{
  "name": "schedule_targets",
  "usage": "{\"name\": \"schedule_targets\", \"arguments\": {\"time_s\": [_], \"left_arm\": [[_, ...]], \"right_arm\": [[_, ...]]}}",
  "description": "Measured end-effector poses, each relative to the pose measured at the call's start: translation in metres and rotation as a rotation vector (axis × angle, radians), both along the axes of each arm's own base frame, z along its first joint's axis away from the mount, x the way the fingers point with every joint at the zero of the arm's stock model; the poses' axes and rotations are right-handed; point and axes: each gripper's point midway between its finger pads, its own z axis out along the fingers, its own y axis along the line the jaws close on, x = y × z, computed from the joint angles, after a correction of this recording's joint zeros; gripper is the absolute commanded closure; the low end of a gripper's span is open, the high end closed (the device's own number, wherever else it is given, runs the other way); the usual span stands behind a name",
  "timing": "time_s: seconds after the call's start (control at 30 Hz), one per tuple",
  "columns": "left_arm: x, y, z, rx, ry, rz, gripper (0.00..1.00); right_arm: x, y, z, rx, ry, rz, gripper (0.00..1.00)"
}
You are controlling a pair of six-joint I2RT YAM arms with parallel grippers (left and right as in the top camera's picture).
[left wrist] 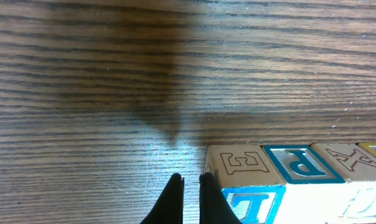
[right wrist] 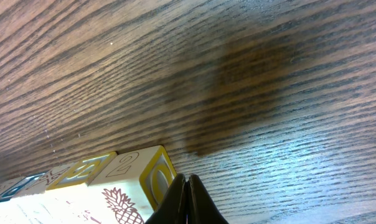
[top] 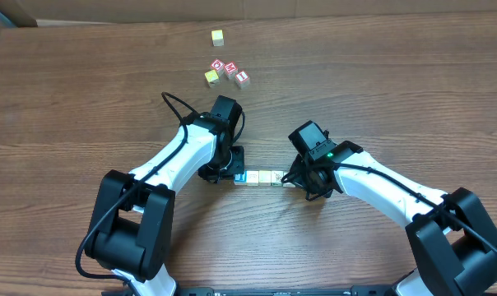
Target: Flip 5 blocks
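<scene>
Pinched right end effector (right wrist: 185, 186) partly hides the frame-cropped blocks (right wrist: 113, 180).

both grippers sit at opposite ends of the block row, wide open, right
No, both are shut: the wrist views show the left gripper and right gripper with fingers together. They do sit at opposite ends of the row of blocks.

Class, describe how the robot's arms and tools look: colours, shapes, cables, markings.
The left arm and right arm have white shells between bulky black joints. A thin black cable loops beside the left arm. A green light glows on the right wrist. The left tool and right tool are slim, black and tapered.
</scene>
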Motion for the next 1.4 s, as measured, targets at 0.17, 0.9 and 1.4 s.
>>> {"name": "schedule_targets", "arguments": {"time_s": [0.17,0.9,1.4], "left_arm": [[0.0,0.0,0.0,0.0,0.001,0.0,0.96],[-0.004,0.002,0.0,0.007,0.018,0.0,0.96],[-0.005,0.002,-0.001,0.009,0.019,0.0,0.96]], "right_arm": [[0.0,0.0,-0.002,-0.002,0.004,-0.001,0.96],[-0.001,0.005,-0.013,0.011,0.029,0.006,0.96],[-0.001,0.005,-0.013,0.011,0.029,0.006,0.96]]}}
